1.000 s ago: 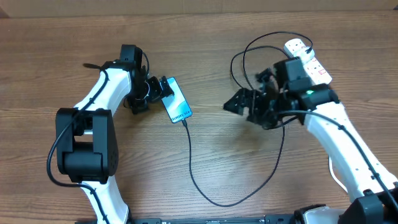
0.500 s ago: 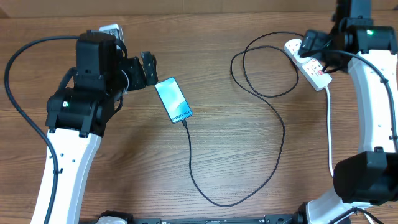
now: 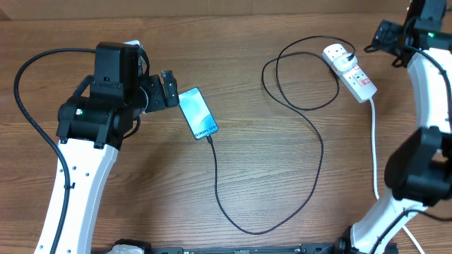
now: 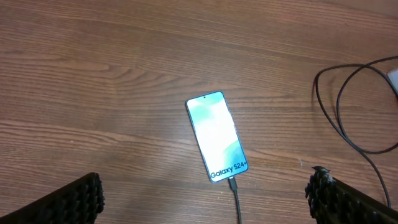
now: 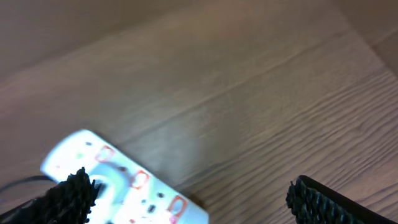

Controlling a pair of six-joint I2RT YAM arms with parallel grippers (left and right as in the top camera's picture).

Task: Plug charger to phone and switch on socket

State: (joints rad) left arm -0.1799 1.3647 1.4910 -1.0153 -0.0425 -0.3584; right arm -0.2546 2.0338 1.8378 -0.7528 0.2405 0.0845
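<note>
Right gripper moved to upper right, past socket; jaws wide, empty. Left gripper agape left of phone, charger plugged in.

Both arms are showing white links joined by bulky black housings. A black cable is looping from the left arm, beside the phone; a green light is glowing on the right arm, far from the phone. The fingers are wearing ridged black pads.
</note>
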